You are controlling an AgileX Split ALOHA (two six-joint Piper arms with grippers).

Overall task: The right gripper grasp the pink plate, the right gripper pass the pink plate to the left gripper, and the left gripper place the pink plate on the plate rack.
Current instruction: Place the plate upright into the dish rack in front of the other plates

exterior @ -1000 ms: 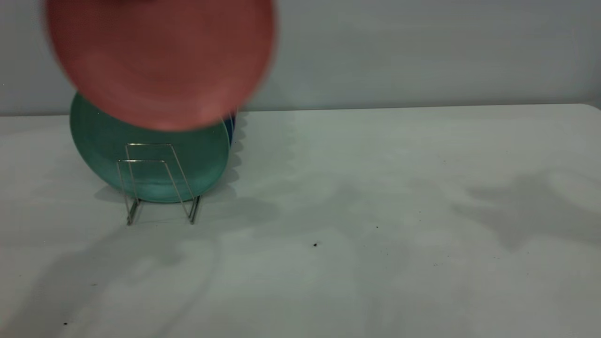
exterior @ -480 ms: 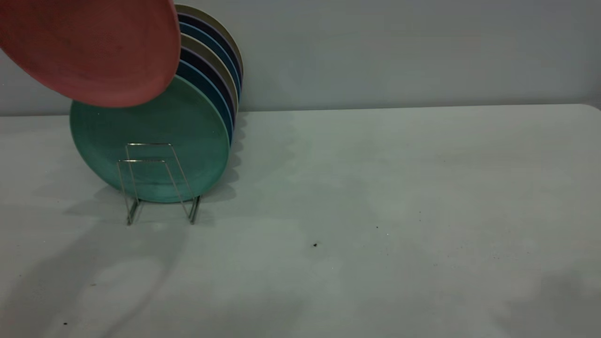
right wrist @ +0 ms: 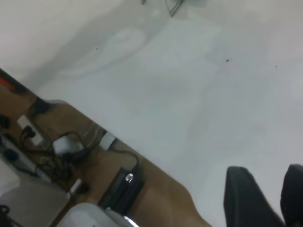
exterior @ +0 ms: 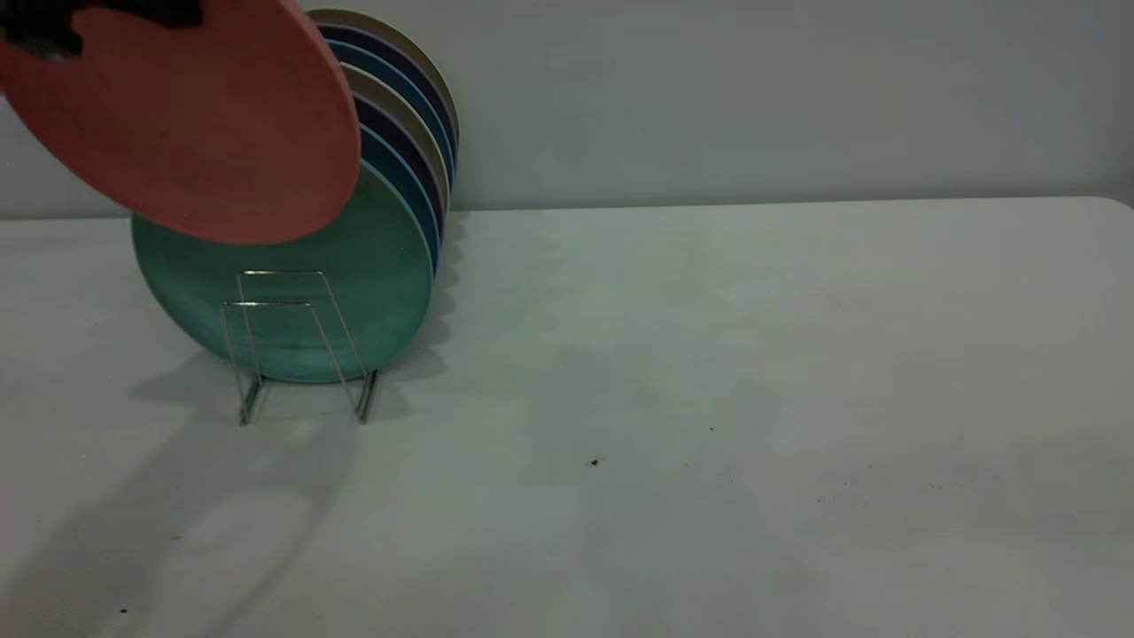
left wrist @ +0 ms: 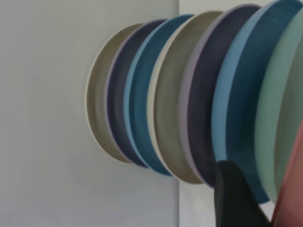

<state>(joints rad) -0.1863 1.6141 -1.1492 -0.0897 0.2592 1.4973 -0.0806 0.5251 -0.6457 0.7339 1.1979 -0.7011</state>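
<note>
Broadly, the table [exterior: 709, 354] spreads pale and wide, bearing the plate rack [exterior: 297, 346] at its far left. Above the rack hangs the pink plate [exterior: 190, 124], tilted, overlapping the upper part of the mint-green plate [exterior: 354, 283] that stands foremost in a row of blue, navy and beige plates [exterior: 416, 115]. The left hand [exterior: 53, 22] pinches the pink plate at its top left rim (only dark finger parts show). The right hand [right wrist: 270, 201] hovers over the near table edge, fingers partly closed and holding nothing.
</note>
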